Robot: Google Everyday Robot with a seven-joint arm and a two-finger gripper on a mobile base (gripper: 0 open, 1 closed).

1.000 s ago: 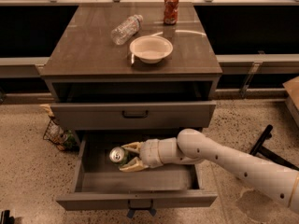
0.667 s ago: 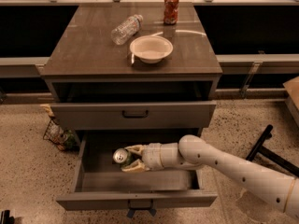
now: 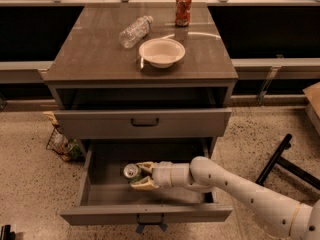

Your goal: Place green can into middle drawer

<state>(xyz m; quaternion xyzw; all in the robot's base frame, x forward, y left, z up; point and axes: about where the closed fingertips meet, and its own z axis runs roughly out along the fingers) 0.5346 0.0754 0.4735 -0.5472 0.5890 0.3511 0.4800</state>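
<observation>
The middle drawer (image 3: 145, 215) is pulled open at the bottom of the grey cabinet, its deep box showing. The green can (image 3: 131, 172) stands upright inside the drawer at the left middle, silver top facing me. My gripper (image 3: 138, 176) reaches into the drawer from the right on a white arm. Its tan fingers (image 3: 145, 166) sit on either side of the can's body, around it. The can looks to rest on or just above the drawer floor.
On the cabinet top stand a white bowl (image 3: 161, 52), a clear plastic bottle (image 3: 135, 31) lying on its side, and a red-orange can (image 3: 183, 9). A shut drawer with a black handle (image 3: 145, 122) is above the open one. A wire basket (image 3: 64, 146) sits on the floor at the left; black legs (image 3: 280, 159) at the right.
The gripper with the can has sunk a little lower and slightly rightward inside the drawer. The arm has followed it down.
</observation>
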